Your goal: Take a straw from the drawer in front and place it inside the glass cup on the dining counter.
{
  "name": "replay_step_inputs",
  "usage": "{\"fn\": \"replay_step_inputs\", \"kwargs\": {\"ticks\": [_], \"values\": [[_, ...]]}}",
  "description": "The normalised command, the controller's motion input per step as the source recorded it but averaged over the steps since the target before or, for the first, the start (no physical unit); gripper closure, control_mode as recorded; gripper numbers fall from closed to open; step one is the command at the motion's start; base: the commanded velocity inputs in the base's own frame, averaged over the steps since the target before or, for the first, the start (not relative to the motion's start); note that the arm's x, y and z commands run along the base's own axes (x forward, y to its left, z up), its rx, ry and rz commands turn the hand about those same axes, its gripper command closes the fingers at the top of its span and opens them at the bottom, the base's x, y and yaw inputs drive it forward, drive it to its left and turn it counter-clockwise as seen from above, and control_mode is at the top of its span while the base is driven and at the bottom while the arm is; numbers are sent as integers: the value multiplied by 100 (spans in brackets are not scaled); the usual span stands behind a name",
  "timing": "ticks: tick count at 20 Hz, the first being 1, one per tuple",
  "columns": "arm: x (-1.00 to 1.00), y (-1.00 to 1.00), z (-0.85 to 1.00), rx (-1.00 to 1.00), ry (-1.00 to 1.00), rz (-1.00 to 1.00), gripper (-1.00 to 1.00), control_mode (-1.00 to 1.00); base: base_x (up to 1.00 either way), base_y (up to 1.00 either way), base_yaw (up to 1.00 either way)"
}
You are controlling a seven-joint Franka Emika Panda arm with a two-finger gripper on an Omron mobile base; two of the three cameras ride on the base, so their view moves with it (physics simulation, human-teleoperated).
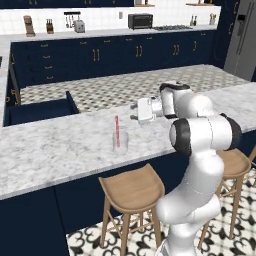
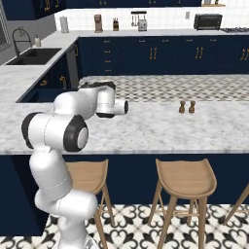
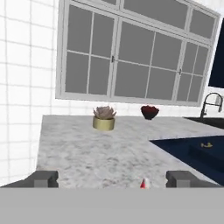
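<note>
Standing in the glass cup [image 1: 120, 142], the straw [image 1: 117, 131] pokes up tall and red, leaning a little on the rim. The cup sits on the dining counter [image 1: 45, 150], just above a wooden stool [image 1: 132, 189]. The straw looks very light and thin, and it could bend or tip the cup if pushed. The best place to hold it would be near the middle, with a soft squeeze. The cup is glass, so it could break or slide on the smooth stone.

A bit farther along, the gripper [image 1: 133, 111] hangs beside the top of the straw. Its two dark fingers [image 3: 43, 179] are spread wide apart and hold nothing. The red tip shows low between them in the hand view.

Farther back, the drawer [image 1: 40, 111] stands pulled out. Two small brown shakers [image 2: 186, 107] stand on the counter too. Way off are a toaster oven [image 1: 140, 21] and a plant pot [image 3: 104, 119]. No words or labels can be read anywhere.
</note>
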Motion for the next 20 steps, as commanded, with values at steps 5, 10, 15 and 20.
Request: {"fn": "replay_step_inputs", "kwargs": {"ticks": [5, 10, 15, 20], "values": [[-100, -53, 90, -9, -28, 0, -100, -100, 0, 0, 0], [-100, -22, 42, -34, -26, 0, -100, -100, 0, 0, 0], [-85, -23, 4, -45, -11, 0, -100, -100, 0, 0, 0], [-64, -30, 0, -42, 0, 0, -100, -100, 0, 0, 0]]}}
